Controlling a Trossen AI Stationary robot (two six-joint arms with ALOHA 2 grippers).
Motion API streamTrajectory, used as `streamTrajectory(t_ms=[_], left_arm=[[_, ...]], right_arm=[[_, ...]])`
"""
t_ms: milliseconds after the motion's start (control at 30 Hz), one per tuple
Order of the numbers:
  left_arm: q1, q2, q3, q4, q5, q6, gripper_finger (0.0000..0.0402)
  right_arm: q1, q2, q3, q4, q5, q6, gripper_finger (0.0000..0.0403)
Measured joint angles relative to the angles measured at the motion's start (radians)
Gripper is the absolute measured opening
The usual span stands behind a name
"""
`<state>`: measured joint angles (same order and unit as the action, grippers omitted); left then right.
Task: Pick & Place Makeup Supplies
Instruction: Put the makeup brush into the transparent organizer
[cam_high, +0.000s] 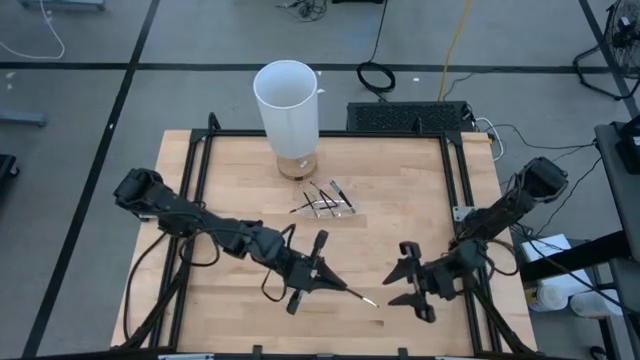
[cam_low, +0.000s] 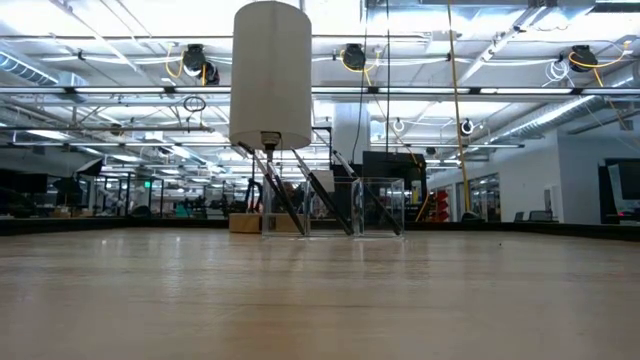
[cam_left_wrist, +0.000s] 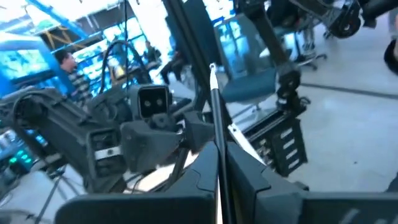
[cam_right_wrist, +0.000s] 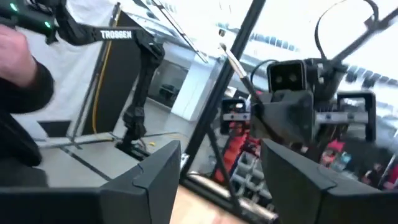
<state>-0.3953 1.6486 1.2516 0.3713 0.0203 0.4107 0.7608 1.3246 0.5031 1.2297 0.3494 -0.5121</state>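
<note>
High view: we find the left gripper (cam_high: 322, 277) clamped on one thin dark stick with a pale tip (cam_high: 358, 295), which projects toward the right gripper (cam_high: 407, 283), whose fingers are spread wide and hold nothing. Remaining thin dark sticks (cam_high: 325, 201) lie beyond both, beside the tall white cylinder (cam_high: 287, 104).

Even, bright light from ceiling strip lamps (cam_low: 420, 95) falls on the desk (cam_high: 400, 215), leaving only faint, soft shadows beneath the arms. The low view glares white overhead, and the near desk surface there blurs out of focus. Both wrist views are motion-smeared and tilted; beyond the left hand (cam_left_wrist: 217, 180) the room tints blue, while beyond the right hand (cam_right_wrist: 221, 180) a pale washed-out glow fills the background.
</note>
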Motion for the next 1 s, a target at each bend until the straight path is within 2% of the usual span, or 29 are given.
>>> streamTrajectory(t_ms=[400, 567, 1000], left_arm=[[0.013, 0.003, -0.004, 0.051, 0.084, -0.013, 0.0012], [0.013, 0.003, -0.004, 0.05, 0.084, -0.013, 0.0012], [0.036, 0.003, -0.004, 0.051, 0.085, -0.013, 0.0012]], right_arm=[[-0.107, 0.133, 0.21, 0.032, -0.171, -0.208, 0.0212], [-0.134, 0.161, 0.244, 0.032, -0.248, -0.188, 0.0202], [-0.167, 0.176, 0.292, 0.039, -0.328, -0.17, 0.0146]])
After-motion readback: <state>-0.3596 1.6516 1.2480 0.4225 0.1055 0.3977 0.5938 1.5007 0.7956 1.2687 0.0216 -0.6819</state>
